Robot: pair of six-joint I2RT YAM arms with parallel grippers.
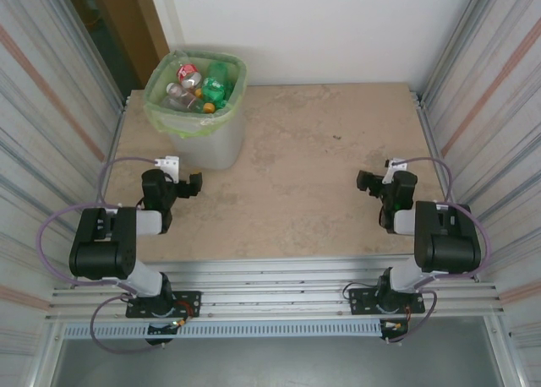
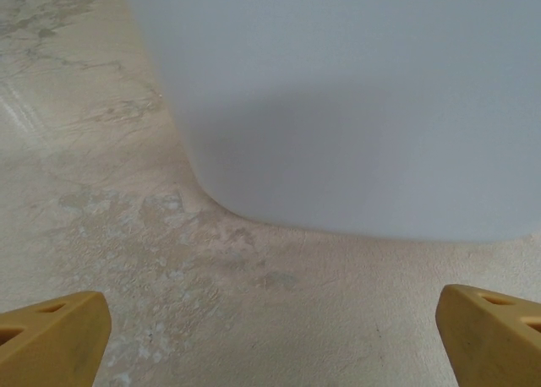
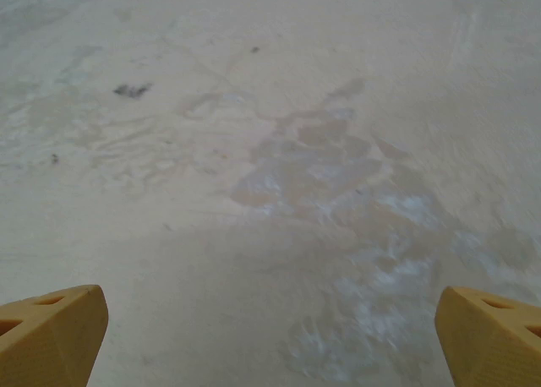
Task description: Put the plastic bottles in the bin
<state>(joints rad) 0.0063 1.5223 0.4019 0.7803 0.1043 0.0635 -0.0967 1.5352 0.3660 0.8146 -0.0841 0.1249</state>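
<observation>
Top: plastic bottles [image 1: 201, 84] piled inside the bin [image 1: 203, 138]. Left gripper [image 1: 193, 185] just in front of the bin, right gripper [image 1: 365, 182] well off to the bin's right.
Left wrist: bin wall close ahead, 2 fingertips [image 2: 51, 336] spread wide, nothing held.
Right wrist: fingertips [image 3: 51, 332] equally wide, nothing gripped, table [image 3: 279, 150] beneath.

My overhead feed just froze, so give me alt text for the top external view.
The plastic bottles lie piled inside the green-lined bin at the far left of the table. The left gripper sits open just in front of the bin, and the right gripper is open over the tabletop.
</observation>
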